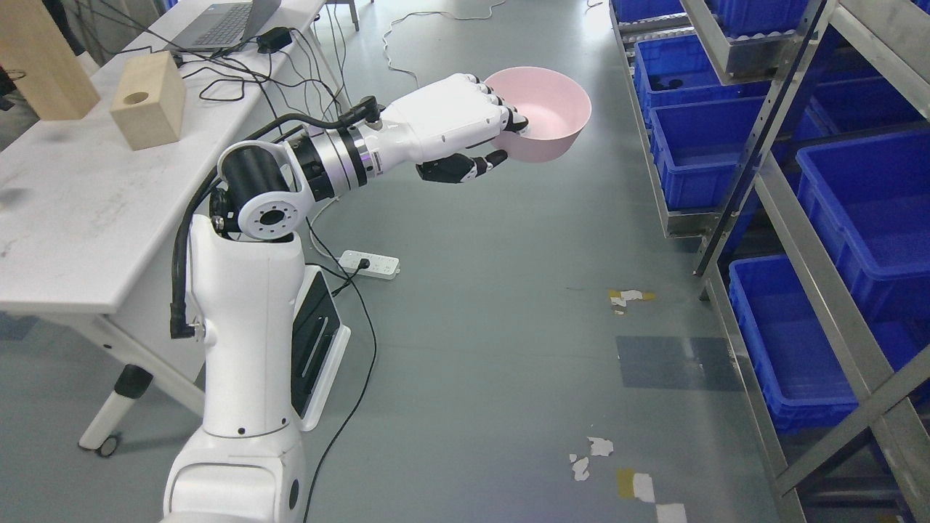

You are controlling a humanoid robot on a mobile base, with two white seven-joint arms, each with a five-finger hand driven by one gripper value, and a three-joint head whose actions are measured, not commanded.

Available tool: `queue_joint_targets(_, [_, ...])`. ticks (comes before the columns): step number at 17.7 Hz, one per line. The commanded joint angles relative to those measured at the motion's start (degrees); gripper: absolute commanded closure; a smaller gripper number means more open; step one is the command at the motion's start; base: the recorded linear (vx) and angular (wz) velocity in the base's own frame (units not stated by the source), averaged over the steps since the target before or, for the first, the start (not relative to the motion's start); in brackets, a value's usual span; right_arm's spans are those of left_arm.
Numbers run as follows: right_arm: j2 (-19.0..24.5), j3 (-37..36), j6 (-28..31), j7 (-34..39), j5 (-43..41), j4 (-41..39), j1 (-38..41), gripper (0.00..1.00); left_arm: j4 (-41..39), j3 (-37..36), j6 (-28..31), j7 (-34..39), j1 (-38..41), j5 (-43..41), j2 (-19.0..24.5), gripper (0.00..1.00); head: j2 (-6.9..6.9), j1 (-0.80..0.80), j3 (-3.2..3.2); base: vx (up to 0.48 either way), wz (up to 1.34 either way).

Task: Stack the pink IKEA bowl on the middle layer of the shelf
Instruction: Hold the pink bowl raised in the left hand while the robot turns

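**A:** So where was the pink bowl (545, 109) at that point? Was it on the shelf?

**B:** Nope, it was held up in the air over the grey floor (472, 327), well apart from the metal shelf (792, 218) on the right. It was gripped by the left hand (465, 131) — fingers (501, 105) were hooked over the near rim into the bowl, thumb (465, 168) was pressed against the outside wall from below. The bowl was tipped a bit, so the inside could be seen from the head view.

**A:** And the arm?

**B:** The left arm (254, 290) was brought in from the lower left, bent at the elbow and stretched toward the upper middle. The right one wasn't seen at all.

**A:** What was on the shelf?

**B:** Blue bins (697, 145) were lined up on its layers — whether other bowls were in there couldn't be told from this angle.

**A:** Anything else around?

**B:** A white table (73, 203) was seen on the left, with a wooden block (149, 102) with a round hole, a laptop (225, 22) and a tangle of black cables (240, 73) on it. A white power strip (370, 264) was lying on the floor near the table.
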Motion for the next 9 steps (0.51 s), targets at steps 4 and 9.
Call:
queue_joint_targets(4, [-1.0,0.0,0.0,0.0,0.0,-1.0,1.4,0.00,0.4,-4.4,1.7,0.1,-4.3,0.8,1.0,0.99,0.00,0.00,0.00,0.239,-0.54])
queue_joint_targets(9, [-1.0,0.0,0.0,0.0,0.0,-1.0,1.4,0.00,0.4,-5.2,1.7,0.9,-9.9,2.7,1.0,0.99,0.00,0.00,0.00,0.179,-1.16])
